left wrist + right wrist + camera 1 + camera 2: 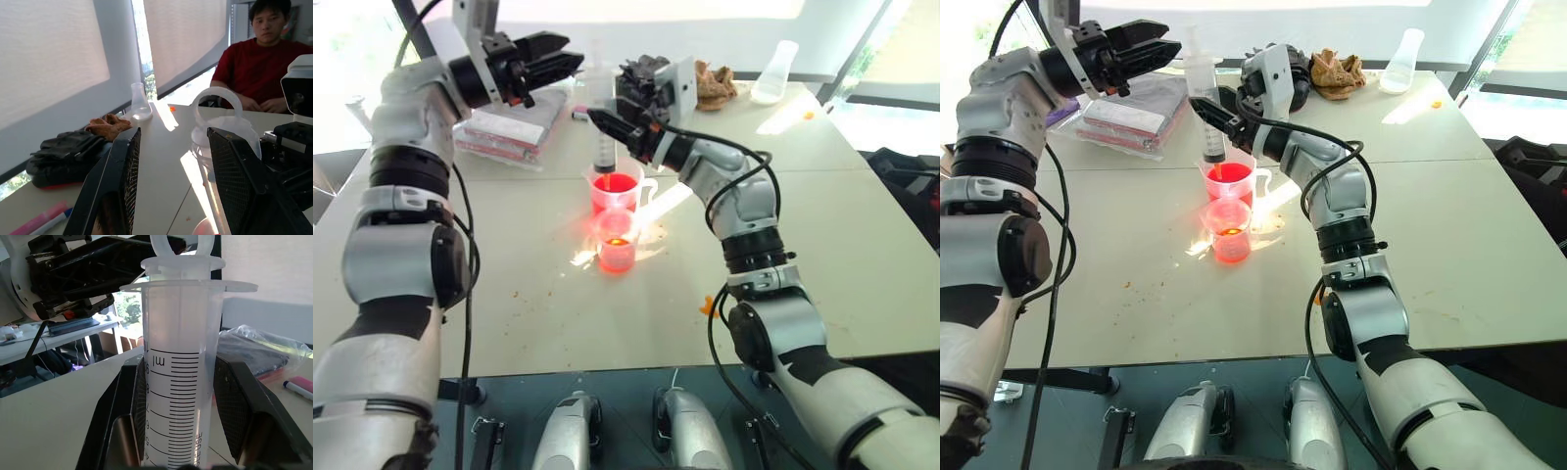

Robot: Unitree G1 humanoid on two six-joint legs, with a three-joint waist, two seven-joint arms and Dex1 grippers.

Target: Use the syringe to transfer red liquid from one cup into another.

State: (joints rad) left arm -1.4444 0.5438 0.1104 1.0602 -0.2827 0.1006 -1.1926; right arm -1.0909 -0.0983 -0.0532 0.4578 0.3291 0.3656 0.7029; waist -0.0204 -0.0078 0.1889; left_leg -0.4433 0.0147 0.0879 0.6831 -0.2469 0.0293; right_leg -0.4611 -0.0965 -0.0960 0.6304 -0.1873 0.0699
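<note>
The clear syringe (604, 137) stands upright, and my right gripper (607, 122) is shut on its barrel (178, 382). Its plunger is pushed in, and its nozzle dips into the larger beaker (619, 191), which holds red liquid (615, 183). The smaller tumbler (617, 240) stands just in front of the beaker, also with red liquid in it. My left gripper (548, 59) hovers open, up and to the left of the syringe's top. Seen from the left wrist, the plunger's ring (215, 98) lies beyond the open fingers (124, 171).
A stack of pink packets in plastic (504, 127) lies at the back left. Black gloves (63, 156), a brown cloth (715, 83) and a clear flask (773, 73) sit along the far edge. A marker pen (298, 384) lies nearby. A person (264, 63) sits across the table.
</note>
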